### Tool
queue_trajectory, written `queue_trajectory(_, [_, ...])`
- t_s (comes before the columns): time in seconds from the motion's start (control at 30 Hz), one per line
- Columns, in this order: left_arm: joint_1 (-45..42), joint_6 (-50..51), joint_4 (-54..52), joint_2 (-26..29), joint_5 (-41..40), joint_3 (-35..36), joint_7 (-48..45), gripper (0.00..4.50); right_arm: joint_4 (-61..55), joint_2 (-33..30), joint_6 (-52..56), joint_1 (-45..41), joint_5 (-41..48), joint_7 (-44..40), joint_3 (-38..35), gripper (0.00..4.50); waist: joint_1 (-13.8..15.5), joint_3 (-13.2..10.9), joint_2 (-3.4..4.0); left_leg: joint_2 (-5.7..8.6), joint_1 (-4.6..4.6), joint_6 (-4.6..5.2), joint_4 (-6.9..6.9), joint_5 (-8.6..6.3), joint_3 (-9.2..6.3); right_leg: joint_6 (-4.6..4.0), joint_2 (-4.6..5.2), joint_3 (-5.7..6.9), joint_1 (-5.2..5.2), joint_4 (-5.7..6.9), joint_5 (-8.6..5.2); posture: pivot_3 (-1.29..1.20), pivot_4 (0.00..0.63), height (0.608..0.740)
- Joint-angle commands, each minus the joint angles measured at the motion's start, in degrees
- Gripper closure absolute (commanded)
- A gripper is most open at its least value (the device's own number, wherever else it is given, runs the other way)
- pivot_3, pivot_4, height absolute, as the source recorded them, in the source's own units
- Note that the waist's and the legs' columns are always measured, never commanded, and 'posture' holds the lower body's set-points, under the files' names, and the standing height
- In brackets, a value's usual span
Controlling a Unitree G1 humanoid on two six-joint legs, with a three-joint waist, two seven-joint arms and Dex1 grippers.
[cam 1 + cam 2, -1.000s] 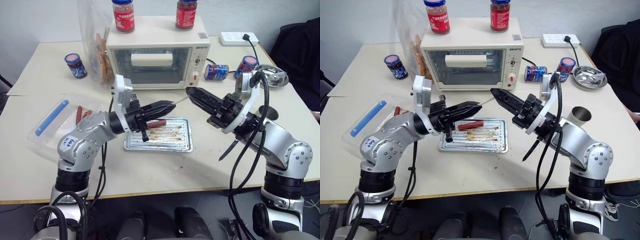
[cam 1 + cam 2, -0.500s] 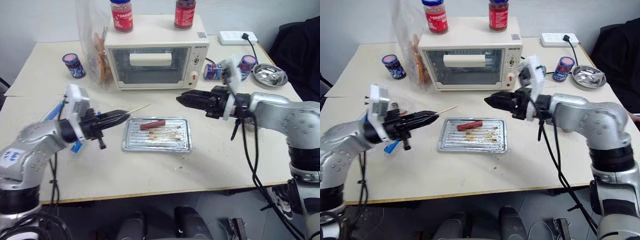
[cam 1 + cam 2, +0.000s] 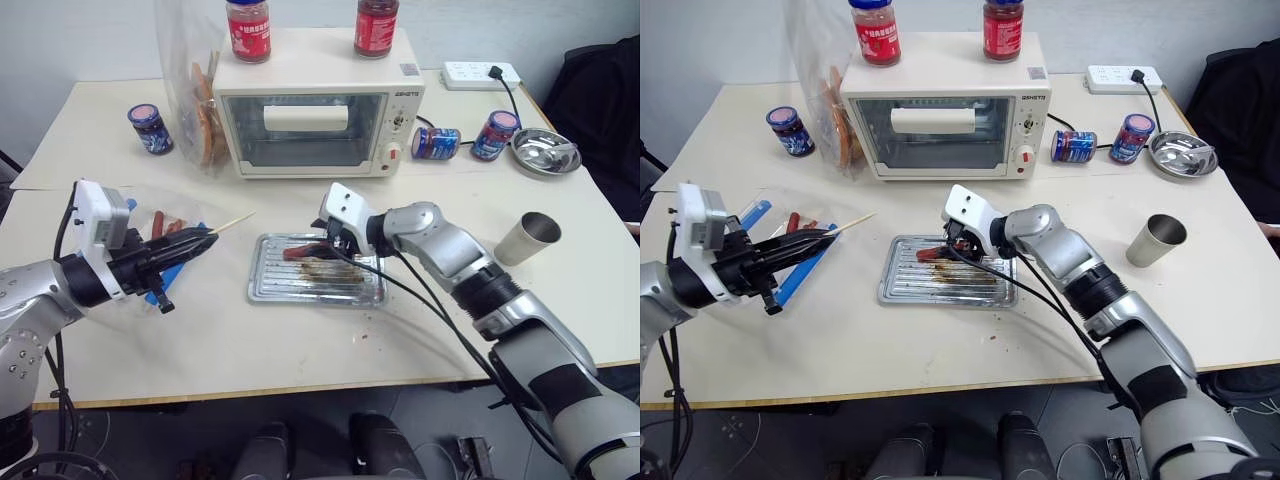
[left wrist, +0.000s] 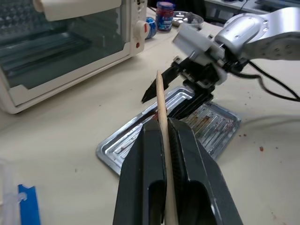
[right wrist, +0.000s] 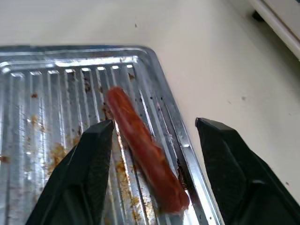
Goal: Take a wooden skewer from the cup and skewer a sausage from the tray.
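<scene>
My left gripper point(image 3: 197, 241) is shut on the wooden skewer point(image 3: 232, 222), held about level over the table left of the tray point(image 3: 320, 288). Its pointed end aims toward the tray, and in the left wrist view the stick point(image 4: 160, 101) runs out between the closed fingers. The sausage point(image 3: 296, 252) lies along the tray's far edge, just left of the middle. My right gripper point(image 5: 154, 124) is open and low over that edge. One finger point(image 5: 96, 150) stands on each side of the sausage point(image 5: 145, 150), neither touching it. The beige cup point(image 3: 527, 238) stands at the right of the table.
A toaster oven point(image 3: 315, 115) with two red jars on top stands behind the tray. Blue-lidded jars point(image 3: 148, 128), a round steel dish point(image 3: 545, 152) and a power strip point(image 3: 478, 76) are further back. A clear box with more sausages point(image 3: 165, 226) lies under my left arm.
My left gripper has pulled away to the left with the skewer. My right gripper left the skewer's tip, rolled over, dropped to the tray and opened around the sausage.
</scene>
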State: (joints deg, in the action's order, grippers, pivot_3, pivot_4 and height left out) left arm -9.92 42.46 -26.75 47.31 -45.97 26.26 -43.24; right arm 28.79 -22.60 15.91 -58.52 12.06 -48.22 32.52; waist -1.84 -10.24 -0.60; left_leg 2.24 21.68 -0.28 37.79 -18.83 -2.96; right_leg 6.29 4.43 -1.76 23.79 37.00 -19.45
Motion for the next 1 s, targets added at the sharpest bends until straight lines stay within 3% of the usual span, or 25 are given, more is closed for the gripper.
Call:
queue_trajectory(0.03, [-0.09, -0.18, -2.2, -0.01, -1.31, 0.76, 1.15, 4.5, 3.42, 1.79, -3.96, -1.73, -3.26, -3.4, -2.36, 1.6, -0.21, 0.0, 0.0, -0.01, 0.0, 0.0, -0.01, 0.0, 0.0, 0.0, -0.01, 0.0, 0.0, 0.0, 0.0, 0.0, 0.15, 0.74])
queue_trajectory(0.23, [-0.76, -0.62, -1.77, 0.23, -1.48, -0.06, 1.79, 4.5, 7.62, 4.68, -5.72, -2.02, -6.6, -5.69, -4.55, 1.6, -0.98, 0.0, 0.01, -0.01, 0.0, -0.02, 0.09, 0.01, 0.0, 0.0, -0.02, 0.0, -0.01, 0.11, 0.0, 0.0, 0.15, 0.74])
queue_trajectory(0.33, [-1.28, -0.86, -1.41, 0.16, -1.32, -0.64, 1.85, 4.5, 8.75, 5.55, -5.71, -1.7, -7.82, -6.5, -5.48, 2.11, -1.16, 0.0, 0.01, -0.01, -0.01, -0.03, 0.15, 0.02, -0.01, 0.0, -0.02, 0.0, -0.01, 0.18, 0.0, 0.0, 0.15, 0.74])
queue_trajectory(0.43, [-2.03, -1.14, -0.83, 0.2, -1.08, -1.26, 1.81, 4.5, 9.3, 6.12, -5.57, -1.35, -9.06, -6.96, -6.4, 2.93, -1.31, -0.01, 0.01, 0.0, -0.02, -0.03, 0.17, 0.02, -0.01, 0.0, -0.02, -0.01, -0.01, 0.25, 0.0, 0.0, 0.15, 0.74])
queue_trajectory(1.0, [-3.22, -2.19, 0.81, 0.99, -0.15, -2.48, 0.29, 4.5, 8.83, 8.59, 0.68, 1.52, -10.66, -8.87, -10.96, 2.93, -1.39, 0.0, 0.01, 0.0, -0.02, -0.04, 0.18, 0.02, 0.0, 0.0, -0.02, -0.02, 0.02, 0.42, 0.0, 0.0, 0.15, 0.74])
